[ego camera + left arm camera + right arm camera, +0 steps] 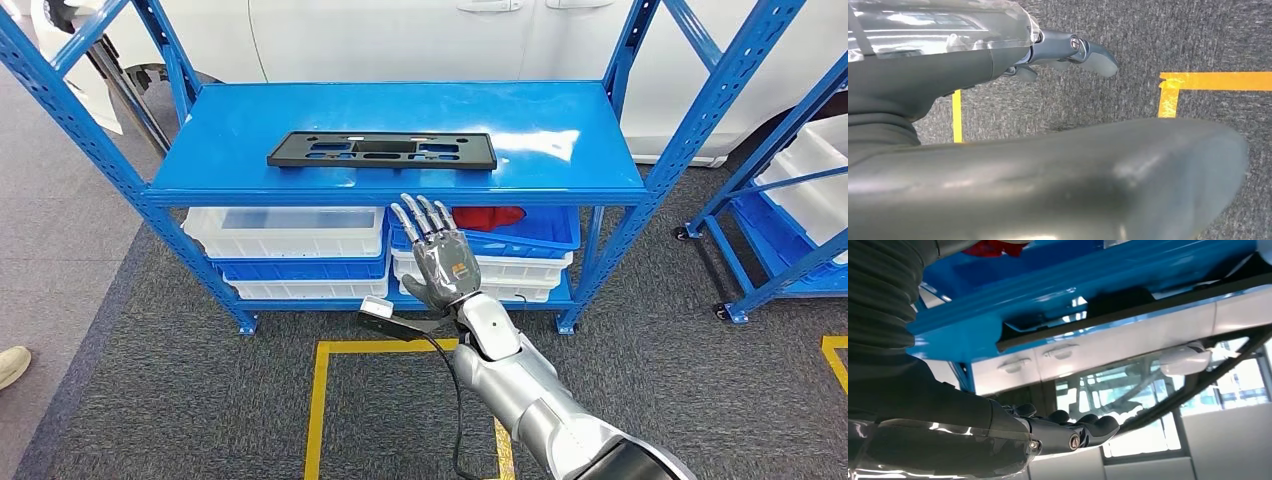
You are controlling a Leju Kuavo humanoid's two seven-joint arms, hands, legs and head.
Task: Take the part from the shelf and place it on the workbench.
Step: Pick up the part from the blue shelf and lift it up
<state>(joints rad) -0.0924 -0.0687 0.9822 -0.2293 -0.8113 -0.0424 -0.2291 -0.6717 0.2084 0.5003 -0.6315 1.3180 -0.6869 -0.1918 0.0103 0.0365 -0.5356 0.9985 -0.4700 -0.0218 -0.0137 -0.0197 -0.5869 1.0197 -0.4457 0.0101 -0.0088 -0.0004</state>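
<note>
A flat black part (381, 150) lies mid-shelf (560, 120), while the right hand (440, 262), fingers (420, 215) spread wide and empty, rises just short of the shelf's near edge, apparently to reach it; the left hand (1068, 52) hangs floorward, its grip unclear.

Head cam high, facing down-forward at blue shelf (400, 140); right wrist cam close in front of same shelf (1088, 280); left wrist faces carpet (1148, 40).
</note>
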